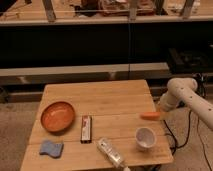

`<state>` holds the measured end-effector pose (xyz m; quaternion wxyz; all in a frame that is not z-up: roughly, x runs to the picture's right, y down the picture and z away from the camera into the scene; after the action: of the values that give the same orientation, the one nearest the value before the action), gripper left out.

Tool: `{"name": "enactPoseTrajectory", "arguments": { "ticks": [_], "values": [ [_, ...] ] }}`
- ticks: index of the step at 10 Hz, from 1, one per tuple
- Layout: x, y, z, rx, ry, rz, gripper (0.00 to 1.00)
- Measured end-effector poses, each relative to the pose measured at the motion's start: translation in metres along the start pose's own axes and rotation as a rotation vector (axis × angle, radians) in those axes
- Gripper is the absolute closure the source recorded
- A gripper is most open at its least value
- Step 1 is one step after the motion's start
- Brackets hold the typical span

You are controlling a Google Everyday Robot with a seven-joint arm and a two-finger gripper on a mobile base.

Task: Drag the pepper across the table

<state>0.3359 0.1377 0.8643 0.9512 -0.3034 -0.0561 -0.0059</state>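
Table (110,100), pepper (149,116) held left-right in the gripper

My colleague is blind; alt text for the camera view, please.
The white robot arm's gripper is at the right edge of the wooden table, holding a small orange pepper; a white cup and orange bowl also rest there.

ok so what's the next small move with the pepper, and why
Probably ease the pepper leftward, toward the middle of the table. It is held in the gripper at the table's right edge, so a pull rightward would likely carry it past the edge.
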Motion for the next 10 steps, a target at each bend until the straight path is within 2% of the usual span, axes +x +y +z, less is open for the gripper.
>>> {"name": "enactPoseTrajectory", "arguments": {
  "ticks": [1,5,8,10],
  "values": [
    [-0.024,-0.016,0.002,0.015,0.0,-0.009,1.0],
    [-0.073,-0.059,0.017,0.033,-0.014,-0.033,1.0],
    [-0.083,-0.077,0.022,0.041,-0.047,-0.018,1.0],
    [-0.1,-0.086,0.023,0.041,-0.061,-0.038,1.0]
  ]
}}
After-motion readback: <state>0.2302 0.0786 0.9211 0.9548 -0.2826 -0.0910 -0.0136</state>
